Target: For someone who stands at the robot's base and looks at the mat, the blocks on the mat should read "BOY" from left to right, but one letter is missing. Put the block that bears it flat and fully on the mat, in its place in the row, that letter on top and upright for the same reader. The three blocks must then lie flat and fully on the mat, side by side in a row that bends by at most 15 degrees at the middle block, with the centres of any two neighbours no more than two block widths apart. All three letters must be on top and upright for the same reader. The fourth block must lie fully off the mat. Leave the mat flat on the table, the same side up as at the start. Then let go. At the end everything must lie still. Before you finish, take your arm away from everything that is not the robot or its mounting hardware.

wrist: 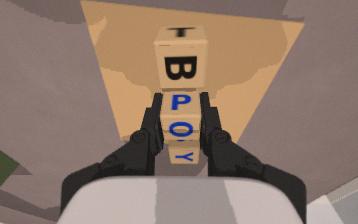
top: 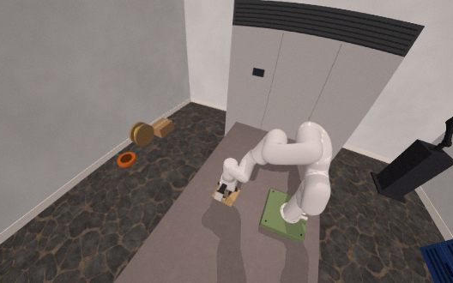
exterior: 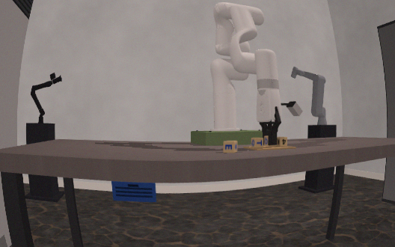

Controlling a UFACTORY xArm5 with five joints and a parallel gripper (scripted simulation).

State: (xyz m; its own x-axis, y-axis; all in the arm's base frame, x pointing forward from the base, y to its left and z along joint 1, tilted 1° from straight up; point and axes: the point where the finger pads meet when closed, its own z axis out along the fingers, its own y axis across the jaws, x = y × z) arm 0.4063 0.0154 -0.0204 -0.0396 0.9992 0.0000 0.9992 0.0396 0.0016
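Observation:
My gripper (wrist: 181, 104) (exterior: 270, 137) (top: 226, 189) is shut on a block with a blue O (wrist: 180, 129) (exterior: 265, 141) and a blue P on its neighbouring face. It is down at the tan mat (wrist: 260, 60) (exterior: 269, 147) (top: 231, 200). In the wrist view the held block sits in line between the block with a black B (wrist: 181, 67) and the block with a blue Y (wrist: 183, 156), close to both. In the exterior view the two neighbours (exterior: 256, 141) (exterior: 282, 141) flank the fingers. A fourth block (exterior: 230, 146) lies on the table to the left of the mat.
The arm's green base plate (top: 275, 214) (exterior: 221, 137) stands just behind the mat. The table (exterior: 128, 159) (top: 215, 253) runs long; the mat lies near one long edge. A second grey arm and a black arm on a stand are off the table.

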